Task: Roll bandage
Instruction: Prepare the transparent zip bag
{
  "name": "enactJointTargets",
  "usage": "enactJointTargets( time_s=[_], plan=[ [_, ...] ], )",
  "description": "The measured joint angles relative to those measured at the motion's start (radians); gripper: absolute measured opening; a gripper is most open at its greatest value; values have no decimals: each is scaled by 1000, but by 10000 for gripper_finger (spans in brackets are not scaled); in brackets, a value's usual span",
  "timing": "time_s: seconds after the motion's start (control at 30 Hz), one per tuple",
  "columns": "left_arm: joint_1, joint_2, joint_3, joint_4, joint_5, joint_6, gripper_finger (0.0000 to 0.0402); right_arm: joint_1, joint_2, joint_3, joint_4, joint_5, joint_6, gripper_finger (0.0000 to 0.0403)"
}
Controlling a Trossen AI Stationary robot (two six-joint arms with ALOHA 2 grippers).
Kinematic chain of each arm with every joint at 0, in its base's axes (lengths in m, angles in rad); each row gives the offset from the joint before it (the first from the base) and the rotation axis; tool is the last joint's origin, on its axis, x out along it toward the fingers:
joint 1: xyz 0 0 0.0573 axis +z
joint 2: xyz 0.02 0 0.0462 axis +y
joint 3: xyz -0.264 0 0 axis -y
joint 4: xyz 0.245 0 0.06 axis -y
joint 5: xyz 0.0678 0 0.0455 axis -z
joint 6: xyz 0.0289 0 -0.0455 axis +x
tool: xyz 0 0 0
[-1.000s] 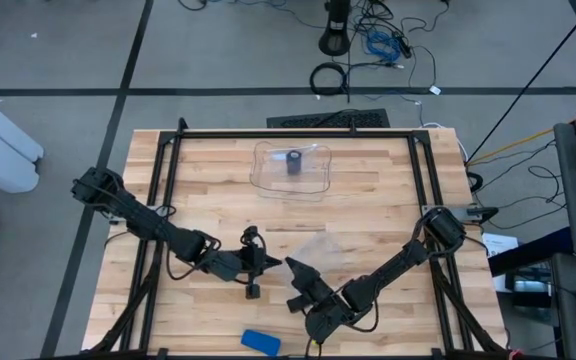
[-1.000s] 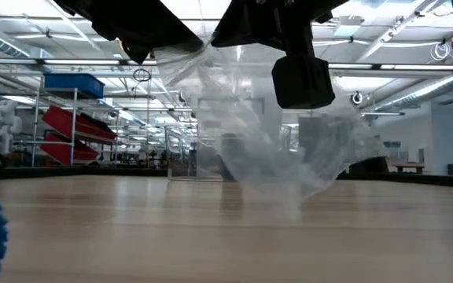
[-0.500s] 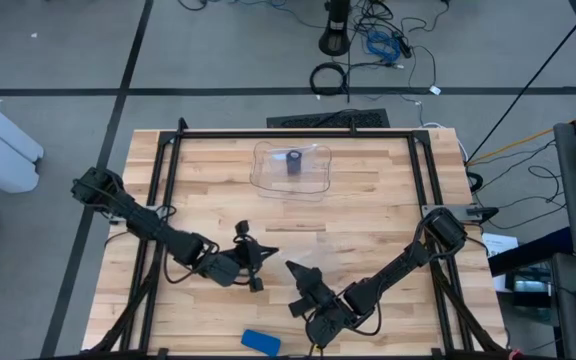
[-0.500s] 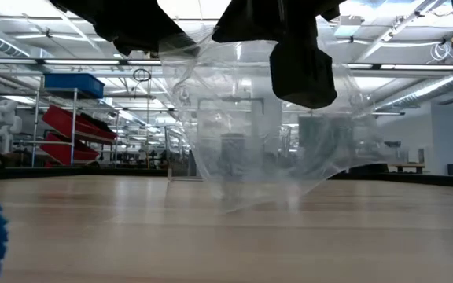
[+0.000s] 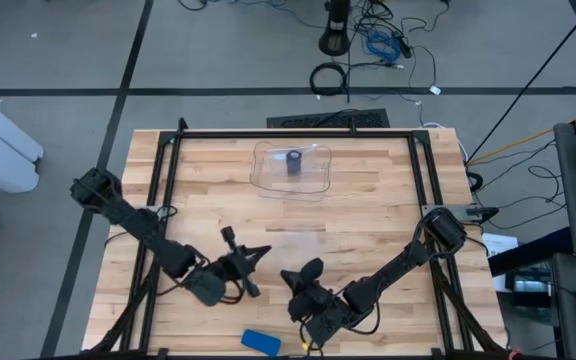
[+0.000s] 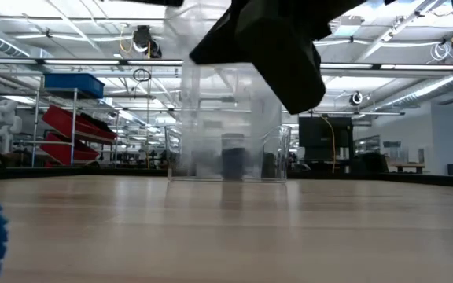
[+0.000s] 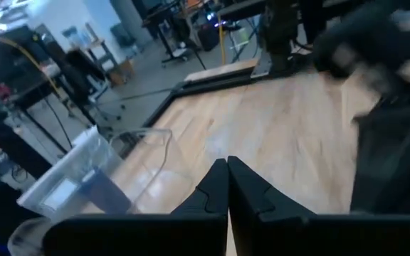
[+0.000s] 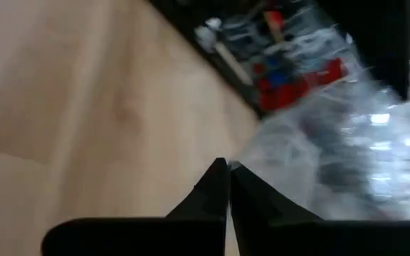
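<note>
1. One wooden worktop [image 5: 368, 200] with a black frame along its edges carries everything
2. Two dark arms reach in over the near half, one from each side. The left hand [image 5: 258, 251] sits just left of the middle and the right hand [image 5: 293, 272] close beside it, the two near each other but apart
3. The left hand's fingers [image 7: 212, 195] are pressed tight together, with nothing seen between them
4. The right hand's fingers [image 8: 216, 188] are likewise pressed together. Crumpled clear plastic film [image 8: 333, 163] lies right at their tips, and whether it is pinched there cannot be told
5. One clear plastic container [image 5: 292, 168] rests at the far middle of the worktop, well apart from both hands
6. One blue object [image 5: 260, 342] lies at the near edge, in front of the hands
7. One bandage roll [image 5: 294, 163], dark and cylindrical, stands upright inside the clear container. From table height it shows as a dark upright block behind the clear wall
8. A second ago the film hung down as a wide, sagging bag between the two hands, nearly reaching the worktop. Now it no longer hangs there in the low view, the left hand has risen and turned, and the container, roll and blue object have not moved
</note>
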Motion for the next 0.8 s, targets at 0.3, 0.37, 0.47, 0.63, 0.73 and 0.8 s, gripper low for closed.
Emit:
enactJointTargets(
  time_s=[0.3,0.37,0.47,0.63,0.73,0.8],
  plan=[
    [-17,0,14,-28,68,23,0,-56,0,0,-178,-306,365,0],
    [-6,0,14,-34,153,21,0,-55,0,0,-201,-311,375,0],
    [8,0,14,-28,263,6,0,-55,0,0,-208,-312,369,0],
    [18,0,14,-26,395,-30,5,-48,0,0,-210,-312,348,0],
    [19,0,14,-33,440,-31,29,-47,-10,-1,-211,-320,342,0],
    [18,0,14,-35,451,-31,54,-48,-26,-1,-211,-320,346,0]
  ],
)
